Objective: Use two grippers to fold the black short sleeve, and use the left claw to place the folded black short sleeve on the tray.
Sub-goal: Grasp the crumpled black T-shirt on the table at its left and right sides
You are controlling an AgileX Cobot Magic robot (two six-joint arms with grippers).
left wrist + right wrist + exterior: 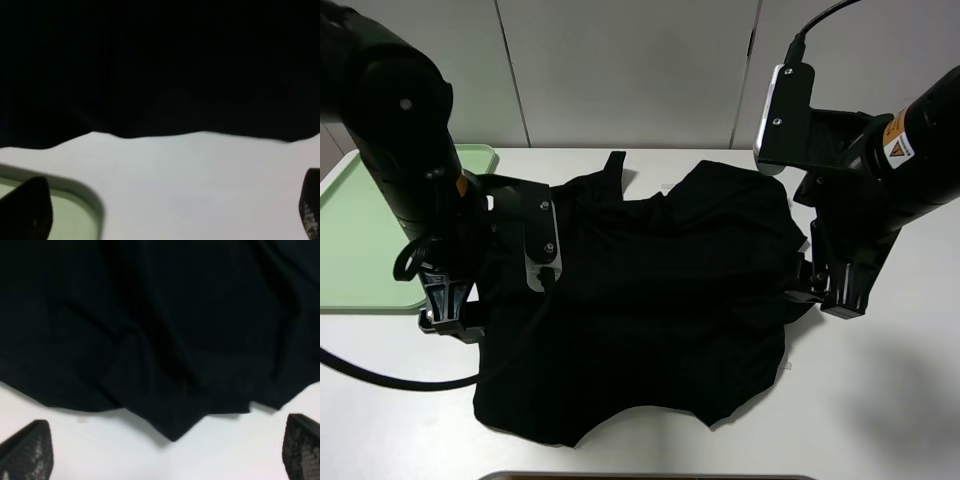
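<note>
Layout: black short sleeve (650, 300) lies crumpled and unfolded on white table (890, 400), mid-table in overhead view. Tray (360, 230) at table's left edge, apart from shirt, strip of table between. Left gripper (445, 300) low at shirt's left edge, beside tray corner, jaws wide, holding nothing. Right gripper (835, 285) raised at shirt's right edge, jaws wide, holding nothing; fabric edge just ahead of jaws.

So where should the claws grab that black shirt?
Probably by its outer edges: the black shirt lies flat and rumpled, so each open claw could slide in low from its own side, the left claw at the left edge, the right claw at the protruding corner.
</note>
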